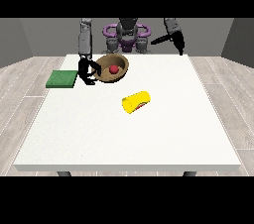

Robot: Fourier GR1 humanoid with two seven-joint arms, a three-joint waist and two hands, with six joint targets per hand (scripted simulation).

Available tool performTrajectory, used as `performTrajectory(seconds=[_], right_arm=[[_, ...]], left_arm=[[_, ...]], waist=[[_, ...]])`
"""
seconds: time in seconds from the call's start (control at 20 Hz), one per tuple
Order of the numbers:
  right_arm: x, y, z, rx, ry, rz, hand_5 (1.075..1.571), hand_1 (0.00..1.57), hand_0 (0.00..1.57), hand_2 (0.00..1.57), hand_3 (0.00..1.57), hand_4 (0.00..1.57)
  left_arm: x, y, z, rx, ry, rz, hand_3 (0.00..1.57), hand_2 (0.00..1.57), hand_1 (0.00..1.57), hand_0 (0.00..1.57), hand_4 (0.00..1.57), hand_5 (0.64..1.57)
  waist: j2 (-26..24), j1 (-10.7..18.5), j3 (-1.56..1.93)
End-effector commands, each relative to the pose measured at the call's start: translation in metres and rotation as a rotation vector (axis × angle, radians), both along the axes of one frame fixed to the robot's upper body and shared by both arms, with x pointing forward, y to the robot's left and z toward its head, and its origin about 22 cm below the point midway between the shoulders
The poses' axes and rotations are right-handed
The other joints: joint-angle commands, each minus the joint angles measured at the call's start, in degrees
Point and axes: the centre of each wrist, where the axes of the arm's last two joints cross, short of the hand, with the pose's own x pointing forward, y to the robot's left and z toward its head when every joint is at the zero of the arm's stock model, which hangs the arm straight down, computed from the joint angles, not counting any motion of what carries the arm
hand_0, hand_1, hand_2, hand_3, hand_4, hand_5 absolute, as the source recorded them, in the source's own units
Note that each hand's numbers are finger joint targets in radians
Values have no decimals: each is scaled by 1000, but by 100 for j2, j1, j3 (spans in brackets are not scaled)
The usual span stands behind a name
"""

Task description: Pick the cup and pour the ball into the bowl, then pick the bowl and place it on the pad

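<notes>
Now the hand at the view's left [87, 72] has its fingers curled on the rim of the brown bowl [112, 68], which appears tilted and holds the red ball [114, 69]. The yellow cup [137, 102] lies on its side on the surface [124, 139]. The green pad [62, 79] is just beside the hand. I think the tilt could let the ball roll out on the way. The hand at the view's right [178, 43] hangs apart; its fingers I cannot tell. No writing is visible.

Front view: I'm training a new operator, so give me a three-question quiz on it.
1. True or false: the red ball lies inside the brown bowl.
2. How does the yellow cup lie? A) upright B) on its side C) upside down on the green pad
3. Which hand holds the bowl's rim?

Key: 1 true; 2 B; 3 the hand at the view's left, not the hand at the view's right.
</notes>
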Motion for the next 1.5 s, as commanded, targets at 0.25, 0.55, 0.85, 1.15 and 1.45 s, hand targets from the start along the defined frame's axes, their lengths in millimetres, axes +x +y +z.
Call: performTrajectory(seconds=[0.25,0.55,0.85,1.15,1.45], right_arm=[[27,-18,53,29,108,41,1553,1571,1571,1571,1571,1048],[19,-77,76,32,66,-14,1564,1571,1571,1571,1571,1058],[-7,-120,64,106,37,8,1563,1571,1571,1571,1571,1074],[-16,-170,96,120,-107,-19,1561,1571,1571,1571,1571,1047],[-39,-210,103,36,-204,-88,1567,1571,1571,1571,1192,1008]], left_arm=[[-4,19,-25,-4,74,84,0,0,0,0,0,1570],[-15,41,-44,-14,38,99,0,0,0,0,0,1569],[-13,36,-43,-36,17,116,0,0,0,0,0,1565],[0,18,-13,-17,-163,113,0,0,0,0,0,1565],[-10,-16,9,9,-265,81,0,0,0,0,0,1565]], waist=[[-518,-450,40],[-239,-532,40],[65,-738,41],[914,-579,45],[1491,-381,48]])
